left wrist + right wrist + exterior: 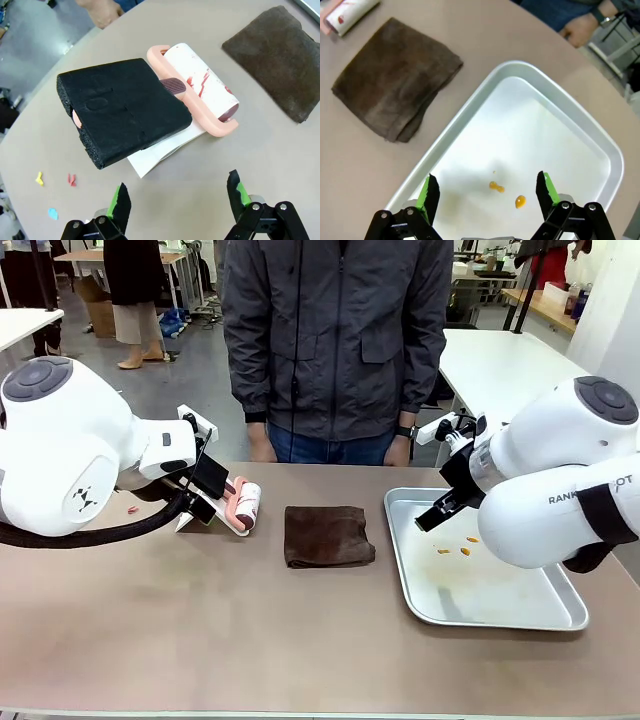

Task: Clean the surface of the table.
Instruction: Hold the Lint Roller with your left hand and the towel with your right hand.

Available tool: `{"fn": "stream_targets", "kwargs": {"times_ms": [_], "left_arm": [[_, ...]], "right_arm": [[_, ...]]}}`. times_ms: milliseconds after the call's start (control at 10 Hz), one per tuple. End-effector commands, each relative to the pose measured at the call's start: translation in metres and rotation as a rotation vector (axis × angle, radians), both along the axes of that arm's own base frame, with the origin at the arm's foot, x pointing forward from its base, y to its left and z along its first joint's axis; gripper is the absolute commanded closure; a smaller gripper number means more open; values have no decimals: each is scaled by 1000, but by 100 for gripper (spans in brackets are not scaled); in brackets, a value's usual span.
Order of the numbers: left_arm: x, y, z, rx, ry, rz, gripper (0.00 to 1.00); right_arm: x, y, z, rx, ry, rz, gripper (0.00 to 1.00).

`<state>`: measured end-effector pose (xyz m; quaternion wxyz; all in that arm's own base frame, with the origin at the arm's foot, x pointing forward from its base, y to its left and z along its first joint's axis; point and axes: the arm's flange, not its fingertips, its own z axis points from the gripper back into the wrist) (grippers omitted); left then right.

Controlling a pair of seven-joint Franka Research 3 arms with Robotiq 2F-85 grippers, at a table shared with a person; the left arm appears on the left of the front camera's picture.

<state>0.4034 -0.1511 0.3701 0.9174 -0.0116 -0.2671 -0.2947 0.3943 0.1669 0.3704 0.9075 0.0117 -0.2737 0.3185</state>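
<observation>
The matte taupe table spreads smooth and flat across the front view, with a thin pale edge along its near side. Around the middle, toward the far edge, lies a folded dark brown cloth, nappy and squarish. Toward the left end there's a lint roller: a white paper drum in a pink plastic frame. Its ribbed handle runs into a rough black foam block. Small coloured paper scraps dot the surface nearby. By the right edge, a shiny round-cornered metal tray carries orange smears. The left gripper hangs near the block, jaws wide and empty. The right gripper hangs over the tray, jaws just as wide and empty.
</observation>
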Motion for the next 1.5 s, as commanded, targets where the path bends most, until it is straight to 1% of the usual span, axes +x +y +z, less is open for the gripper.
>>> {"fn": "stream_targets", "kwargs": {"times_ms": [0,100,200,300,400,500,600,700,800,900,1000,1100,1200,1300,1400], "left_arm": [[-4,3,9,-23,34,16,0],[-11,8,18,-54,72,30,0],[-15,16,29,-70,161,69,0],[-20,25,41,-113,259,139,0],[-24,35,51,-165,272,152,0],[-30,45,61,-201,306,167,0],[-37,59,73,-257,304,169,0],[-45,83,88,-331,288,179,0],[-53,112,97,-414,290,155,0],[-58,148,103,-546,312,141,0],[-66,185,105,-676,326,123,0],[-74,225,103,-800,315,122,0],[-80,257,97,-917,283,118,0],[-85,288,87,-1040,259,124,0],[-89,306,78,-1136,235,126,0]], "right_arm": [[-6,1,8,-7,16,-15,0],[-12,2,18,9,63,-77,0],[-18,0,27,34,114,-114,0],[-25,-6,38,82,176,-178,0],[-33,-13,49,159,216,-214,0],[-42,-21,59,219,258,-253,0],[-55,-33,70,306,299,-257,0],[-73,-52,82,438,328,-265,0],[-91,-74,89,561,342,-279,0],[-107,-99,94,700,343,-271,0],[-122,-127,96,822,332,-295,0],[-132,-163,93,952,332,-360,0],[-134,-196,85,1088,349,-364,0],[-134,-224,77,1191,361,-379,0],[-135,-247,71,1254,357,-402,0]]}}
